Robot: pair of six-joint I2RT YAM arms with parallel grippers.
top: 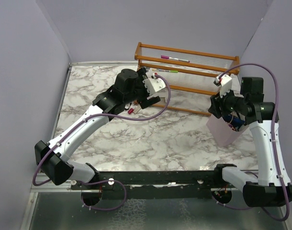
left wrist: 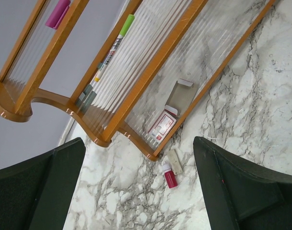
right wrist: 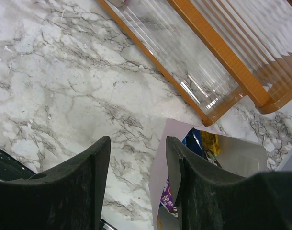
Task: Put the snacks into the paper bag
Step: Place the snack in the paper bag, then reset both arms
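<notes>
The pale lilac paper bag (right wrist: 160,167) stands by the rack's right end, its mouth open toward my right wrist camera. Snacks lie inside it: a blue wrapper (right wrist: 193,140), a yellow one (right wrist: 211,143) and a purple one (right wrist: 168,197). My right gripper (right wrist: 136,143) hovers at the bag's mouth (top: 225,133), open, with nothing between its fingers; its right finger sits above the bag's near wall. My left gripper (left wrist: 140,146) is wide open above the marble beside the rack's lower left corner and holds nothing.
The wooden rack with clear shelves (top: 189,76) stands at the back and holds markers (left wrist: 112,48) and a red-white card (left wrist: 163,125). A tiny red bottle (left wrist: 170,175) and a small pale block (left wrist: 175,160) lie on the marble by the rack's foot. Grey walls close in on both sides.
</notes>
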